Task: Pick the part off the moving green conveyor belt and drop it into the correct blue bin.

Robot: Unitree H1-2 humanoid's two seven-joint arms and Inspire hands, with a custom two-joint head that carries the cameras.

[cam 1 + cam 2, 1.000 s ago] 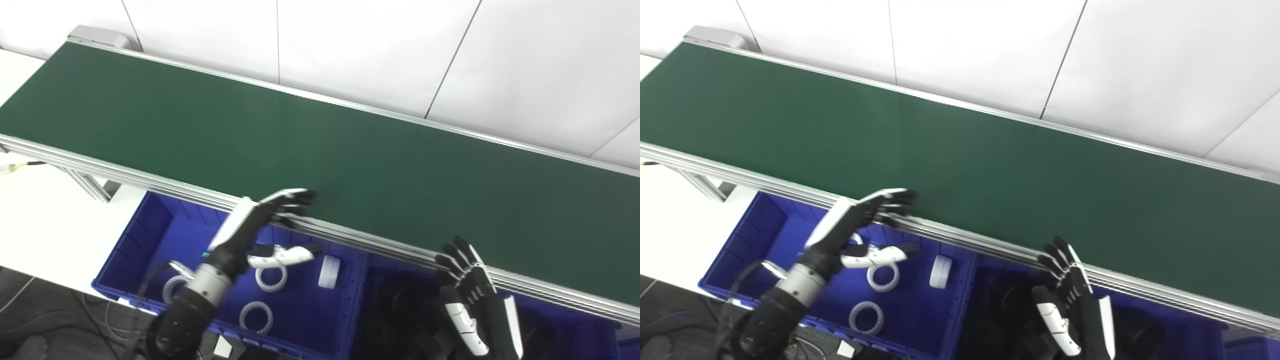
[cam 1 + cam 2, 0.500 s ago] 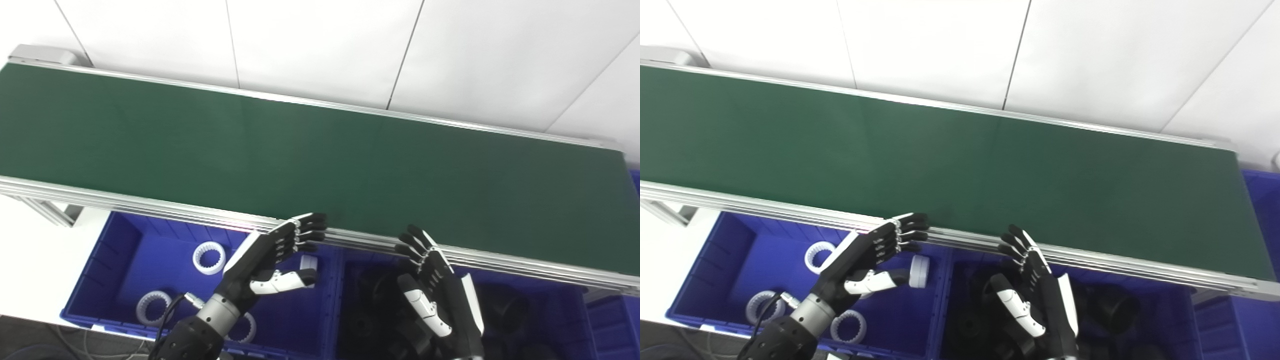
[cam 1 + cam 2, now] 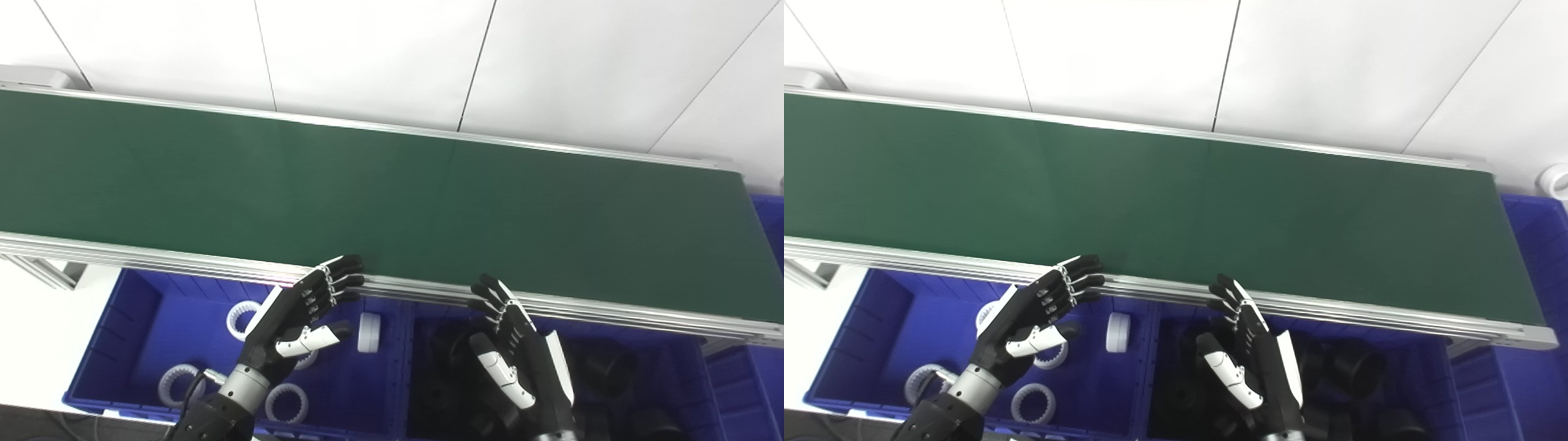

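The green conveyor belt (image 3: 392,190) runs across the view with no part on it. My left hand (image 3: 300,318) hovers open above the left blue bin (image 3: 131,343), its fingertips over the belt's near rail. My right hand (image 3: 520,358) is open too, palm toward the left hand, above the right blue bin (image 3: 686,383). Neither hand holds anything. The left bin holds several white ring gears (image 3: 177,383) and a white disc (image 3: 368,323). The right bin holds black parts (image 3: 603,367).
An aluminium rail (image 3: 612,309) edges the belt's near side, just above both bins. A further blue bin (image 3: 1537,245) stands past the belt's right end. White wall panels rise behind the belt. A white table surface (image 3: 37,331) lies at the left.
The camera has swung right, so the belt's right end and the far bin now show. Both hands stay open; the left one has drawn slightly back from the rail.
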